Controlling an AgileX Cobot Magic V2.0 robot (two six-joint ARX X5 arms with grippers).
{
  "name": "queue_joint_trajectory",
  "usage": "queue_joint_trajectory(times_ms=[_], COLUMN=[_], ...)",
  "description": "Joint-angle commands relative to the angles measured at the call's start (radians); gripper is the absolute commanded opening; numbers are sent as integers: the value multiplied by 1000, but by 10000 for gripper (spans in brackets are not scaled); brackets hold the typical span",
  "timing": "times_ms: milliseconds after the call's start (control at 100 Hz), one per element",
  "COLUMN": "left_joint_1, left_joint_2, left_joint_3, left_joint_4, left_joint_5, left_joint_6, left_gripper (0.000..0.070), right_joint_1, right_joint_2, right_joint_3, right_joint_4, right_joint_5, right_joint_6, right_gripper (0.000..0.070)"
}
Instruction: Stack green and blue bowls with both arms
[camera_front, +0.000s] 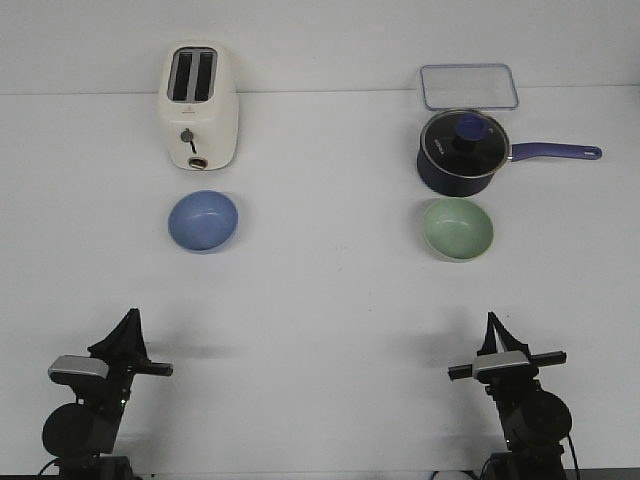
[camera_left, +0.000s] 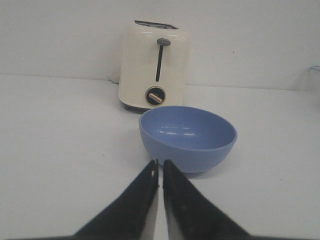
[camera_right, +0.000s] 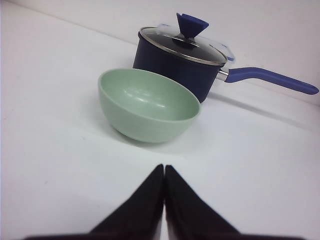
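Observation:
The blue bowl (camera_front: 203, 221) sits upright on the white table left of centre, in front of the toaster; it also shows in the left wrist view (camera_left: 188, 138). The green bowl (camera_front: 458, 228) sits upright right of centre, just in front of the saucepan; it shows in the right wrist view (camera_right: 147, 105). My left gripper (camera_front: 130, 317) is shut and empty near the front left edge, well short of the blue bowl; in its wrist view the gripper (camera_left: 160, 163) has its tips nearly touching. My right gripper (camera_front: 492, 319) is shut and empty at the front right, short of the green bowl; in its wrist view the gripper (camera_right: 164, 167) has its tips together.
A cream toaster (camera_front: 198, 107) stands behind the blue bowl. A dark navy saucepan (camera_front: 461, 152) with a glass lid and a blue handle pointing right stands behind the green bowl. A clear lidded container (camera_front: 468, 86) lies at the back right.

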Motion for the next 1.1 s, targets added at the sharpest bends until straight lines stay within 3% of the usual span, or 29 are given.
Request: queue_joint_trajectory(times_ms=[0, 240, 320, 480, 620, 800, 1030, 1090], left_joint_1=[1, 1, 1, 1, 1, 1, 1, 1], left_joint_2=[-2, -2, -2, -2, -2, -2, -2, -2], left_joint_3=[-20, -20, -20, -20, -20, -20, -20, -20], left_joint_4=[12, 12, 12, 12, 12, 12, 12, 12], left_joint_5=[2, 2, 2, 2, 2, 2, 2, 2], left_joint_6=[8, 8, 8, 8, 8, 8, 8, 8], left_gripper=[15, 15, 15, 15, 15, 15, 15, 15], right_joint_1=[0, 1, 1, 1, 0, 0, -1, -1], right_joint_2=[0, 0, 0, 0, 7, 140, 555, 673], right_joint_3=[-2, -2, -2, 0, 70, 236, 507, 574], right_joint_4=[10, 31, 42, 55, -43, -105, -224, -241], right_joint_5=[0, -10, -12, 24, 77, 83, 64, 45], right_joint_6=[9, 41, 153, 491, 626, 630, 590, 566], right_gripper=[0, 0, 0, 0, 0, 0, 0, 57])
